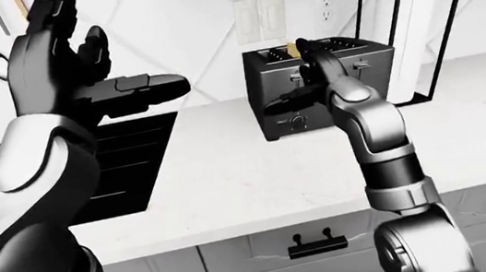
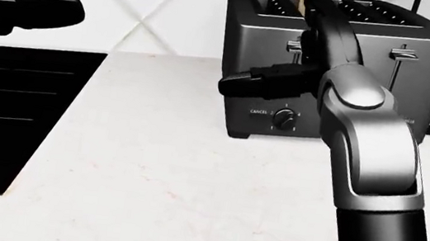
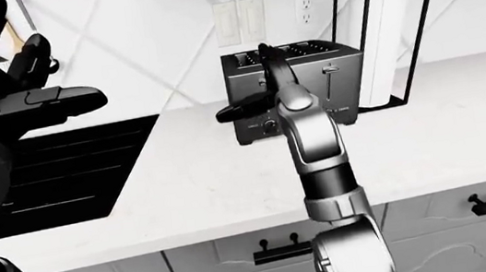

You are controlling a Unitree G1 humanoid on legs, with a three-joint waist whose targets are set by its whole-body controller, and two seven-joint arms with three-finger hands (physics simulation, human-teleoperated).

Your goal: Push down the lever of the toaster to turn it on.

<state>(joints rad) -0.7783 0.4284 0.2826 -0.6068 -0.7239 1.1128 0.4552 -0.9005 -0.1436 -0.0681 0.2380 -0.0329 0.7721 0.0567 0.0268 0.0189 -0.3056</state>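
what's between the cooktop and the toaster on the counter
Only bare white counter lies between the black cooktop and the toaster in the head view. The right hand hangs above that stretch, at the toaster's face.
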